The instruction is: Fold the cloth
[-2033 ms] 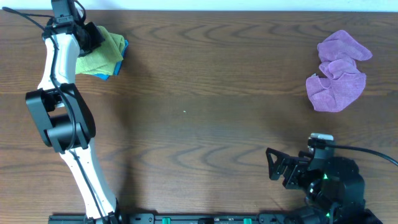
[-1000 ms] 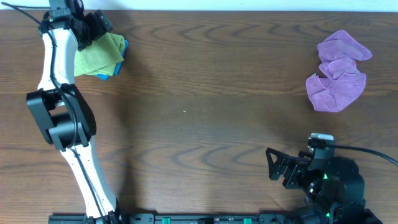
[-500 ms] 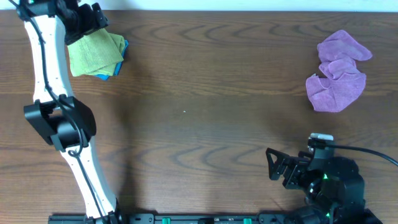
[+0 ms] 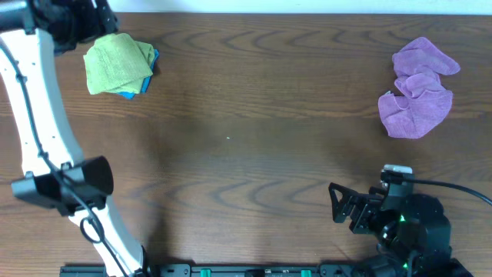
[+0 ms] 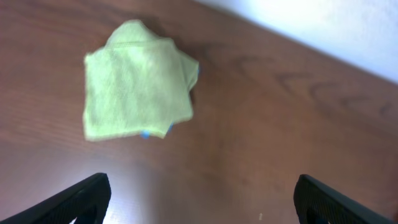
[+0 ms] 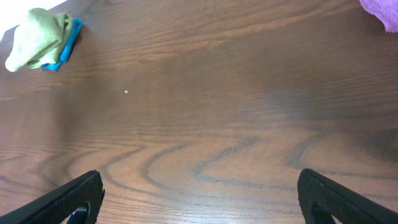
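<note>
Nearest me, my right gripper (image 6: pixel 199 196) sits fingers spread over the table (image 4: pixel 246 115), my left gripper (image 5: pixel 199 199) hangs spread above the folded green cloth (image 5: pixel 138 81) atop a blue cloth (image 6: pixel 67 45), and the crumpled purple cloth (image 4: pixel 419 88) lies far right.

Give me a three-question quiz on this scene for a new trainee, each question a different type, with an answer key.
1. True or false: the left gripper is shut on the green cloth.
2. Which colour of cloth lies crumpled, not yet folded? A. green B. purple C. blue
3. Fill in: the edge peeking out beneath the green cloth is ___.

Key
1. False; its jaws stand open, clear of the cloth.
2. B, the purple cloth.
3. Blue: the blue cloth.
</note>
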Tool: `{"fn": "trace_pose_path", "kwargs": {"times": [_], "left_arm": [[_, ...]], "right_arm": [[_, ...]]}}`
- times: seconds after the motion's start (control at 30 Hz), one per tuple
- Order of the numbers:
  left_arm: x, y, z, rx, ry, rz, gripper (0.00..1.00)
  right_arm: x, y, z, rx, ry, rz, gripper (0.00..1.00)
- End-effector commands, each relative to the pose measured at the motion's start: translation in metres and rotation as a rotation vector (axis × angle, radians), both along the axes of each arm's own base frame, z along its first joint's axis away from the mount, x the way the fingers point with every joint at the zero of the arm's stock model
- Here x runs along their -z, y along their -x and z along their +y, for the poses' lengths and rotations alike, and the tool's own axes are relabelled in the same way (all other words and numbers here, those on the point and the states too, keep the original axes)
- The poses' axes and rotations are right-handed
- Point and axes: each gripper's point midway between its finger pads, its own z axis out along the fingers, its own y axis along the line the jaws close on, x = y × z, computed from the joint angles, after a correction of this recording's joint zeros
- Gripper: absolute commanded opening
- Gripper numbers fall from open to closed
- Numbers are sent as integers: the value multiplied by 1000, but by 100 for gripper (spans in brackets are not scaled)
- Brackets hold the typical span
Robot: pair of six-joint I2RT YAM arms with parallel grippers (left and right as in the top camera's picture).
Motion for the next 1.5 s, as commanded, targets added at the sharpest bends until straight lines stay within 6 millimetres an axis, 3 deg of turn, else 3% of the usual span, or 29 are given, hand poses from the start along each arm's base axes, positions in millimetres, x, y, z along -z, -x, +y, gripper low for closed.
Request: {"fn": "trace_pose_path", "kwargs": {"times": [0.0, 0.2, 0.43, 0.63, 0.9, 1.17, 1.47], "left_arm": [[-20, 24, 0, 72, -81, -16, 95], [-32, 76, -15, 124, -81, 63, 95], [-72, 104, -31, 173, -125, -55, 95], [-92, 120, -28, 157, -174, -113, 95], [-121, 116, -28, 159, -224, -258, 95], [-105, 120, -29, 156, -235, -297, 95], [-59, 151, -35, 152, -248, -343, 95]], "right_arm": [[2, 0, -3, 24, -3, 5, 99], [2, 0, -3, 24, -3, 5, 99], [2, 0, -3, 24, -3, 5, 99], [2, 0, -3, 24, -3, 5, 99], [2, 0, -3, 24, -3, 5, 99], [2, 0, -3, 24, -3, 6, 99], [2, 0, -3, 24, -3, 5, 99]]}}
